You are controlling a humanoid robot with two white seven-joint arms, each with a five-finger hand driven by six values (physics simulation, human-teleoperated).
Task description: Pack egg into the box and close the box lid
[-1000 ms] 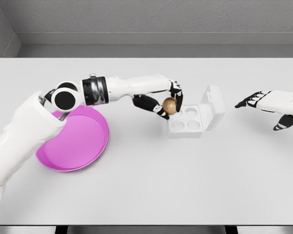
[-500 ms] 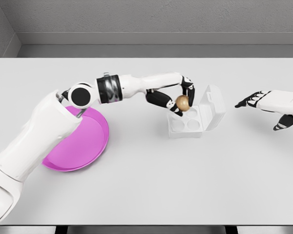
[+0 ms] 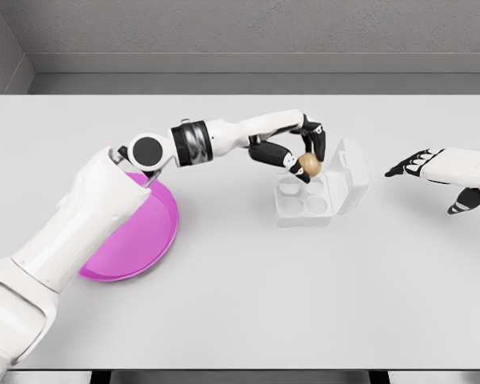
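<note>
Egg point(image 3: 309, 164): pinched in left hand point(image 3: 301, 154) above back right cup of box point(image 3: 306, 205) | lid point(image 3: 348, 178) up | right hand point(image 3: 440, 168) idle, fingers loose, nothing held | handling: likely light, brittle, smooth; grip gently round the middle.

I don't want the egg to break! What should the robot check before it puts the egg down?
1. Small brown egg held in the left hand: ok.
2. Hinged lid of the white plastic egg box standing open: ok.
3. Egg above the box's back cups: ok.
4. Round cups in the box free: three look empty, the one under the egg cannot tell.
5. Right hand apart from the box, fingers relaxed: ok.
6. Pink round plate away from the box: ok.
</note>
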